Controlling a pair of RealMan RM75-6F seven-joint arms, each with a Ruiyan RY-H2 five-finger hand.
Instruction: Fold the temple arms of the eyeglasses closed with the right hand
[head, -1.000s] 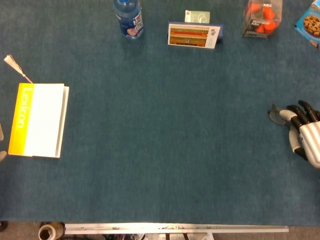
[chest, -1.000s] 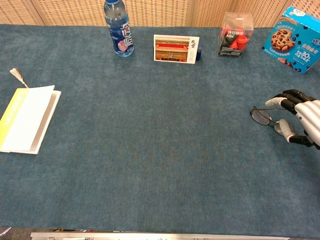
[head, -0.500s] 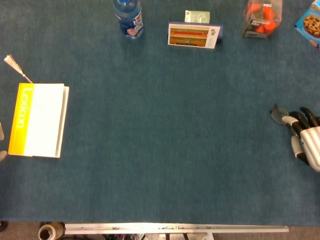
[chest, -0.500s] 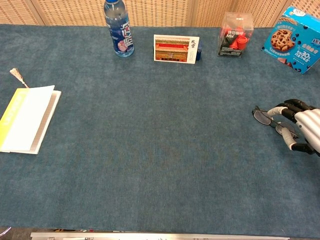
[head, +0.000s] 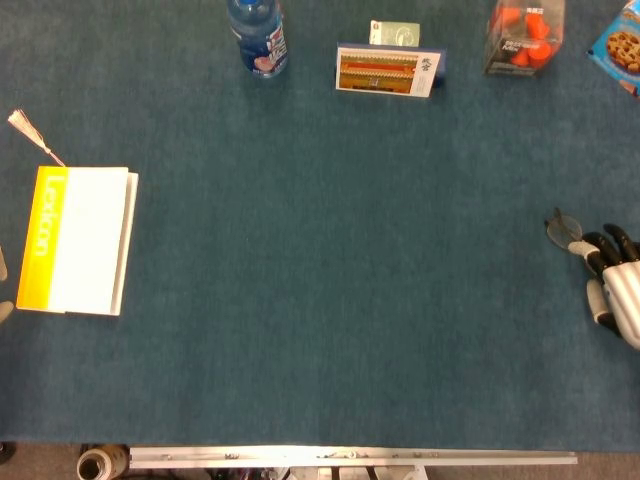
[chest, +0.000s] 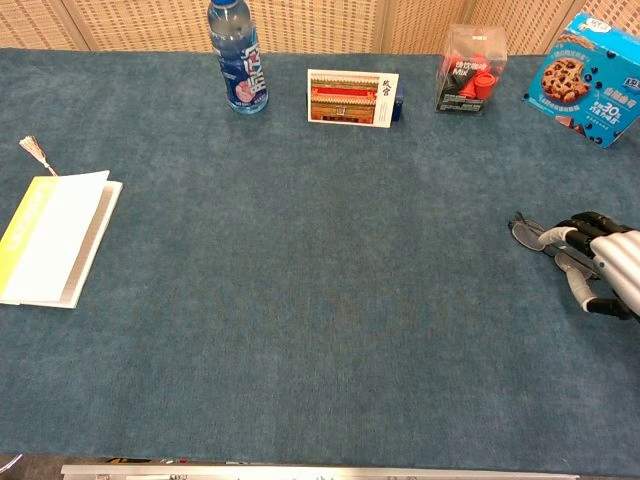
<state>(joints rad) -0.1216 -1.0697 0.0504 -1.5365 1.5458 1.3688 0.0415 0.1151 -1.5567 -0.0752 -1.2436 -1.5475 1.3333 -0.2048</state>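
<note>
The eyeglasses (chest: 527, 231) lay on the blue cloth of the table (head: 330, 290) at its right side, well to the right of the yellow-and-white booklet (head: 78, 240) and nearer the robot than the red-filled clear box (chest: 471, 68). The right hand (chest: 603, 263) reached in from the right edge, its pale grey fingertips (chest: 572, 228) lying on the end of the frame away from the booklet. In the head view the same hand (head: 616, 283) covered all but one lens and a bit of rim (head: 561, 226). The fingers were curled down over the frame and touching it, but whether they actually gripped it or only rested on it could not be told, and the temple arms were hidden under the hand. Of the left hand only the fingertips showed, at the left edge of the head view. Taking the booklet as the mark: a tasselled bookmark (head: 29, 133) lay just beyond its far corner; the blue drink bottle (chest: 236, 57) stood farther back and to its right; farther right along the back row came the picture card (chest: 346, 97) propped upright, with a small pale card (head: 394, 33) behind it in the head view, then the clear box, and last the blue cookie box (chest: 592, 81) near the far right corner, the thing farthest from the booklet.
</note>
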